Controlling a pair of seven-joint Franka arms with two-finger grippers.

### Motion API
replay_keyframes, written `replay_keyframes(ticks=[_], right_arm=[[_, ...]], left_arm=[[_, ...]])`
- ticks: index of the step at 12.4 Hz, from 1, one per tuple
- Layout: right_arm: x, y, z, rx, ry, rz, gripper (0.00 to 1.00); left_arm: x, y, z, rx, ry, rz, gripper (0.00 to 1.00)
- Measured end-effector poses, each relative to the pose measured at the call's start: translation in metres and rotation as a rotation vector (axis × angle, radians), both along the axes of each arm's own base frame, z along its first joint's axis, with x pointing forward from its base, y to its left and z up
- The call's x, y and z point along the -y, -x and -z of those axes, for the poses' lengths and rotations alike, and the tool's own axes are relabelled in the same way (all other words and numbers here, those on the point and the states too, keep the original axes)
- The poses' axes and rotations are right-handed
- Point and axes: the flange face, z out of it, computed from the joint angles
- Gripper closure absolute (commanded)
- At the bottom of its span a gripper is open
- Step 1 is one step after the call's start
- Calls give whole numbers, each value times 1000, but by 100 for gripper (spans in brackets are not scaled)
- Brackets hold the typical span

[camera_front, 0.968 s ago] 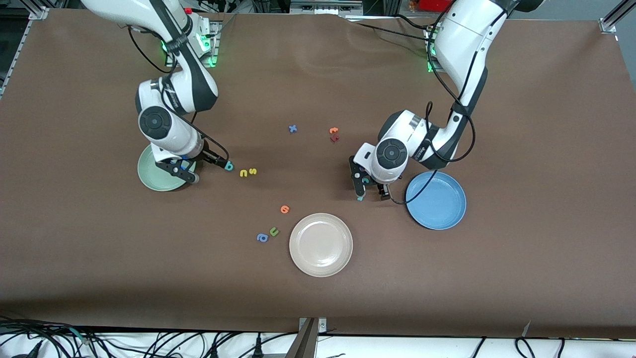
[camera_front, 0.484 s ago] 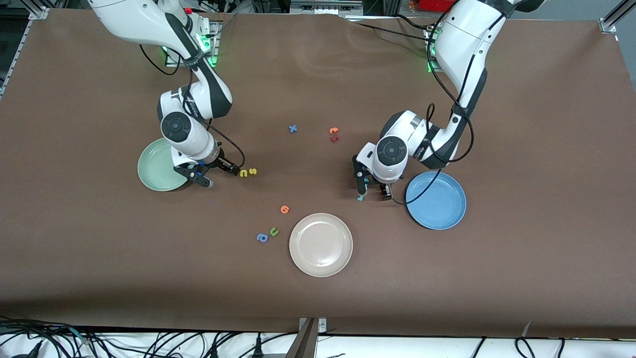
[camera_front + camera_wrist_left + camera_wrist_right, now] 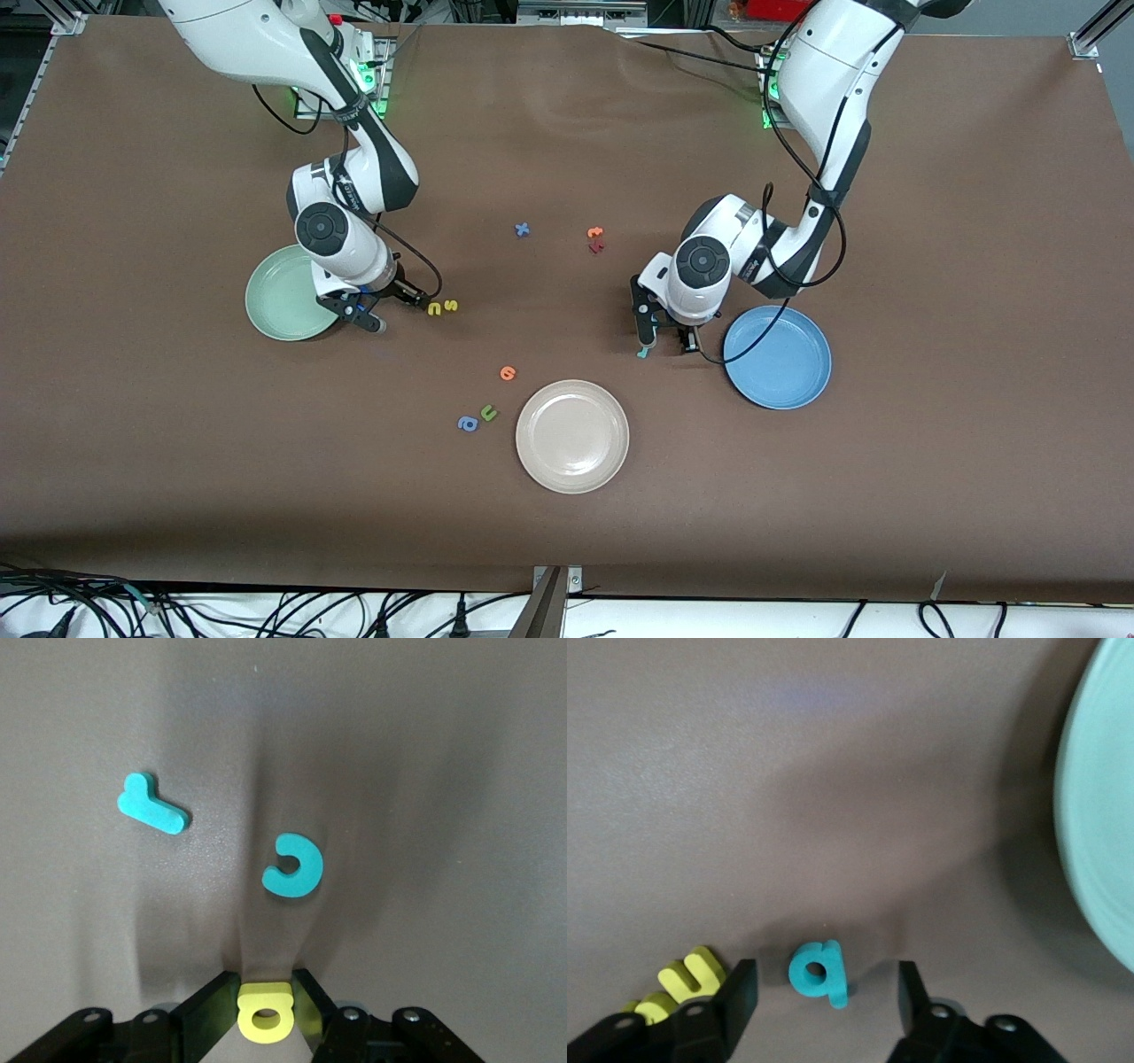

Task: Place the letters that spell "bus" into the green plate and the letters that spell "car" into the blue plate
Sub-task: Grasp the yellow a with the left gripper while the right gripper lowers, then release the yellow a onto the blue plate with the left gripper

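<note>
My left gripper [image 3: 264, 985] is shut on the yellow "a" [image 3: 264, 1017], low on the table beside the blue plate [image 3: 778, 356]. Close by lie the teal "c" [image 3: 293, 867] and the teal "r" [image 3: 152, 804]. In the front view the left gripper [image 3: 664, 344] hides the "a" and the "c", while the "r" [image 3: 641, 353] shows at its finger. My right gripper [image 3: 826, 979] is open and straddles the teal "b" [image 3: 818, 973] without touching it, next to the green plate [image 3: 279, 306]. The yellow "u" [image 3: 434, 308] and yellow "s" [image 3: 451, 306] lie just past one right finger.
A beige plate [image 3: 572, 436] sits nearest the front camera, between the two arms. Near it lie an orange letter [image 3: 507, 373], a green "u" [image 3: 488, 412] and a blue "a" [image 3: 467, 424]. A blue "x" [image 3: 522, 229] and two reddish letters [image 3: 595, 239] lie mid-table.
The right gripper moved off the green plate's edge to straddle the "b", its jaws narrowing. The left gripper's jaws closed onto the yellow "a".
</note>
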Motion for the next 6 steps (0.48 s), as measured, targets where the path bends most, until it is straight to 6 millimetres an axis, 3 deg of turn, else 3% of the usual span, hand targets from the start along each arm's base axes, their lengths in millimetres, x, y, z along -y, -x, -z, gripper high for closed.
replay_keyframes(ticks=[3, 6], right_arm=[[-4, 8, 4, -15, 1, -11, 37], [-5, 10, 5, -19, 1, -13, 40]], left_arm=[[-1, -1, -3, -2, -4, -2, 79], [-9, -7, -35, -21, -34, -18, 79]])
